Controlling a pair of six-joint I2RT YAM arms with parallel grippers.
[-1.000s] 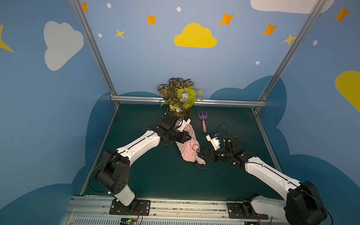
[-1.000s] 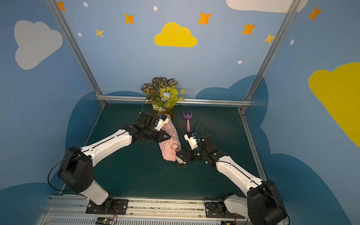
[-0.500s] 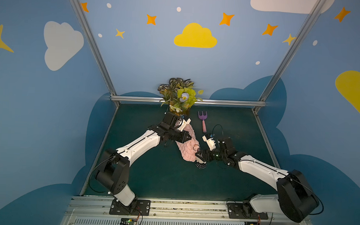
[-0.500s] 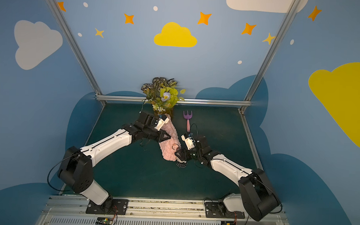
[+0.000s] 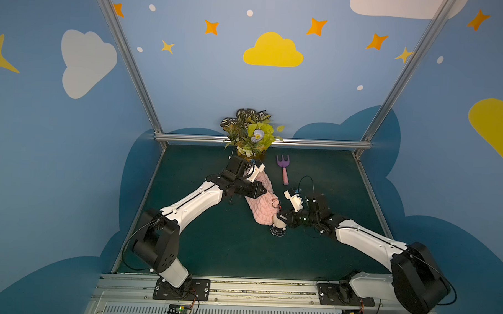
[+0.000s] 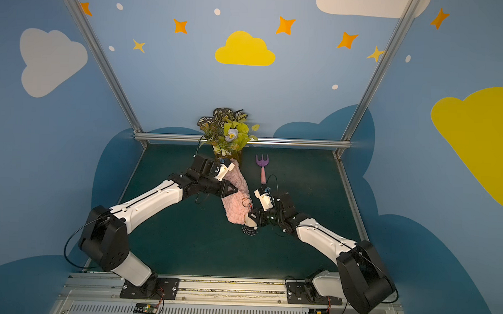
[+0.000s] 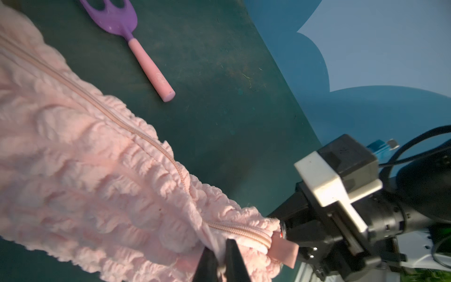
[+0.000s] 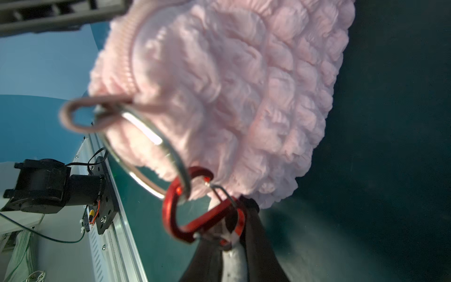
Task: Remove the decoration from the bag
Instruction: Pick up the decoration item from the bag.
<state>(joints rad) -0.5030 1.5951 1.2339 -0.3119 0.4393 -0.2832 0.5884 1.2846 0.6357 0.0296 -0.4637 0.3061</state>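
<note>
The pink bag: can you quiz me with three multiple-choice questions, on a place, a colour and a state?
1. The toy fork lies: A on the table, apart from the bag; B on top of it; C in a vase.
2. The clip at the bag's end is: A green; B red; C white.
3. Clip and silver ring are: A apart; B both gone; C hooked together.

A: bare table shows between them in both top views. B: red in the right wrist view. C: the clip loops through the ring.

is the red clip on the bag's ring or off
On: in the right wrist view the red clip passes through the silver ring, which hangs from the bag's pink loop.
</note>
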